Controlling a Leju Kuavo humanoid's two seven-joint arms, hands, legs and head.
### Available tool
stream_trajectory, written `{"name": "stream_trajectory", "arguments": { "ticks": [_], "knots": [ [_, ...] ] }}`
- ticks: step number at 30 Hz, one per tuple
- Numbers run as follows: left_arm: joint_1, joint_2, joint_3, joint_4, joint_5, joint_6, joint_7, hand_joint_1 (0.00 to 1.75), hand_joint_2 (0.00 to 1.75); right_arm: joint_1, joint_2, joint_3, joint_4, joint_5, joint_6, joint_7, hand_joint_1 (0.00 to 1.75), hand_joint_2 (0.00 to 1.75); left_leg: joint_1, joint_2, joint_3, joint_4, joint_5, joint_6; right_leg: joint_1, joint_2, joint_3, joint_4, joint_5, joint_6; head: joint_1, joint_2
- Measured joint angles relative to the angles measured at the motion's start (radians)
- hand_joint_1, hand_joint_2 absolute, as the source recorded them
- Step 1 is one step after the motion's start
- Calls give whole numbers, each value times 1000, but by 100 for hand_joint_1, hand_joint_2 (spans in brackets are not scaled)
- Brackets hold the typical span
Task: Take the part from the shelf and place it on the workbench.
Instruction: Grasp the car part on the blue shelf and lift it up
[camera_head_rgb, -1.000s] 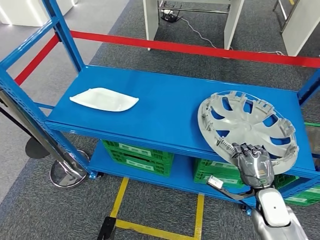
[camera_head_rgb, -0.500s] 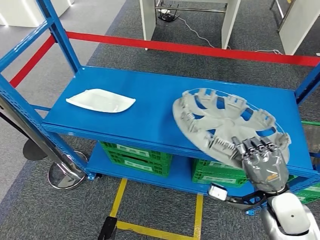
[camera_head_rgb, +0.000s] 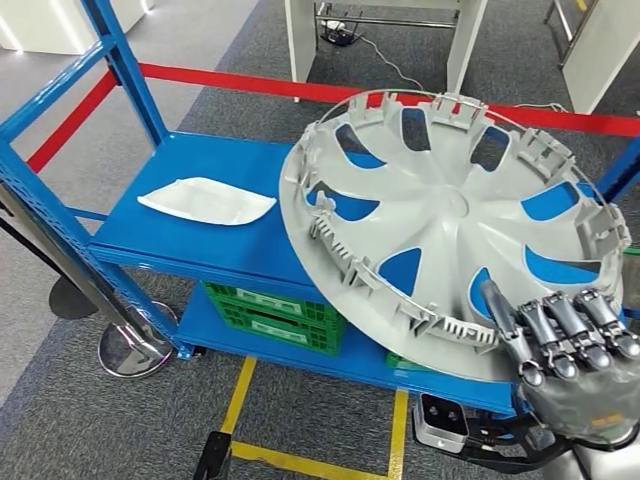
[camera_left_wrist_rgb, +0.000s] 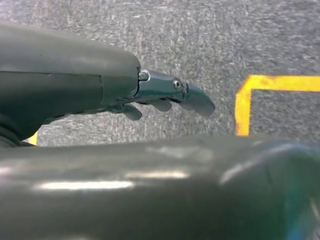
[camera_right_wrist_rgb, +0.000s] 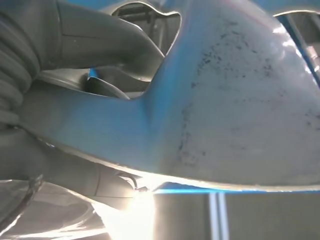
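Note:
A large grey wheel cover (camera_head_rgb: 445, 220), ribbed inner side up, hangs tilted in the air above the right half of the blue shelf (camera_head_rgb: 219, 245). My right hand (camera_head_rgb: 577, 355) grips its near rim at the lower right, fingers curled over the edge. The right wrist view shows the cover's smooth underside (camera_right_wrist_rgb: 234, 100) close up, with my thumb (camera_right_wrist_rgb: 109, 37) against it. My left hand (camera_left_wrist_rgb: 166, 95) hangs over grey carpet with its fingers stretched out and nothing in it.
A white flat part (camera_head_rgb: 207, 200) lies on the shelf's left half. Green crates (camera_head_rgb: 275, 310) sit on the lower shelf. A red barrier tape (camera_head_rgb: 226, 82) runs behind the shelf. Yellow floor lines (camera_head_rgb: 317, 455) mark the carpet in front.
My right hand has lifted the wheel cover off the shelf and brought it up and toward the camera, so it looms much larger. The white part has stayed put.

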Motion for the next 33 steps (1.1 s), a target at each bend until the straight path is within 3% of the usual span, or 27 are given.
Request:
{"name": "stream_trajectory", "arguments": {
  "ticks": [3, 6, 8, 9, 12, 14, 17, 18, 19, 21, 23, 24, 25, 27, 28, 31, 33],
  "knots": [
    [0, 1, 1, 0, -2, 1, -11, 0, 0, 12, 5, 2, -41, 0, 0, 10, 175, 175, 2, 1, -9, 27, -24, -13, -5, -1, 2, -3, 4, -16, -2, 0],
    [0, 2, 4, 0, -6, 1, -15, 0, 0, 21, 9, 11, -64, 0, 0, 37, 175, 175, 7, 2, -79, 195, -115, -28, -7, -2, 3, -4, 5, -26, -6, 0],
    [2, 3, 6, 0, -13, 1, -12, 0, 0, 27, 9, 21, -70, 0, 0, 58, 175, 175, 9, 2, -114, 279, -136, -30, -6, -2, 4, -4, 5, -27, -5, 0],
    [2, 3, 6, 0, -18, 1, -10, 0, 0, 29, 9, 26, -71, 0, 0, 66, 175, 175, 9, 2, -106, 265, -117, -28, -6, -1, 5, -4, 5, -27, -5, 0],
    [1, 4, 7, 0, -23, 4, -9, 0, 0, 32, 9, 38, -75, 0, 0, 76, 175, 175, 6, 1, -18, 78, -22, -15, -4, 1, 8, -3, 4, -24, -5, 0],
    [0, 6, 7, 0, -23, 5, -8, 0, 0, 32, 9, 43, -79, 0, 0, 78, 175, 175, 3, 1, 12, 6, -7, -7, -2, 1, 4, -3, 6, -17, -5, 0],
    [1, 7, 8, 0, -23, 8, -8, 0, 0, 33, 9, 48, -83, 0, 0, 82, 175, 175, 3, 2, 15, -12, -4, 5, -1, -1, -1, -7, 7, 1, -4, 0],
    [1, 7, 9, 0, -22, 12, -8, 0, 0, 33, 9, 50, -84, 0, 0, 86, 175, 175, 5, 2, 17, -18, 1, 11, -1, -1, -8, 7, -6, 6, -3, 0],
    [0, 7, 11, 0, -21, 16, -7, 0, 0, 34, 8, 52, -84, 0, 0, 92, 175, 175, 8, 3, 19, -25, 5, 17, 0, -1, -25, 41, -28, 9, -1, 0],
    [-2, 7, 16, 0, -18, 25, -4, 0, 0, 35, 5, 59, -84, 0, 0, 116, 175, 175, 7, 3, 18, -26, 6, 22, -1, -1, -80, 160, -89, 12, 0, 0],
    [-2, 7, 23, 0, -16, 33, 0, 0, 0, 38, -2, 72, -84, 0, 0, 162, 175, 175, 5, 3, 17, -25, 7, 23, -1, -1, -121, 248, -114, 15, 0, 0],
    [-2, 7, 27, 0, -17, 37, 2, 0, 0, 38, -7, 81, -84, 0, 0, 190, 175, 175, 5, 3, 16, -24, 7, 23, -1, -1, -118, 243, -100, 15, 0, 0],
    [-2, 7, 30, 0, -19, 40, 5, 0, 0, 38, -12, 92, -84, 0, 0, 220, 175, 175, 5, 3, 16, -21, 7, 22, -1, -1, -95, 198, -69, 14, 1, 0],
    [-2, 6, 34, 0, -26, 42, 11, 0, 0, 33, -21, 115, -84, 0, 0, 266, 175, 175, 3, 2, 13, -12, 5, 18, -1, -2, -27, 67, -13, 10, 1, 0],
    [-2, 6, 37, 0, -29, 42, 12, 0, 0, 30, -24, 126, -85, -1, 0, 279, 175, 175, 1, 2, 10, -8, 5, 14, -1, -1, -3, 22, 0, 8, 1, 0],
    [0, 8, 47, 0, -35, 38, 12, 0, 0, 34, -27, 147, -86, -9, -1, 266, 175, 175, -2, 2, -1, 0, 9, 2, 1, 3, 7, -2, 5, -1, -1, 0],
    [2, 9, 52, 0, -36, 37, 12, 0, 0, 38, -27, 150, -86, -19, -1, 233, 175, 175, -1, 2, -7, 17, -12, -8, -3, 1, 2, -5, 13, -14, -2, 0]
  ]
}}
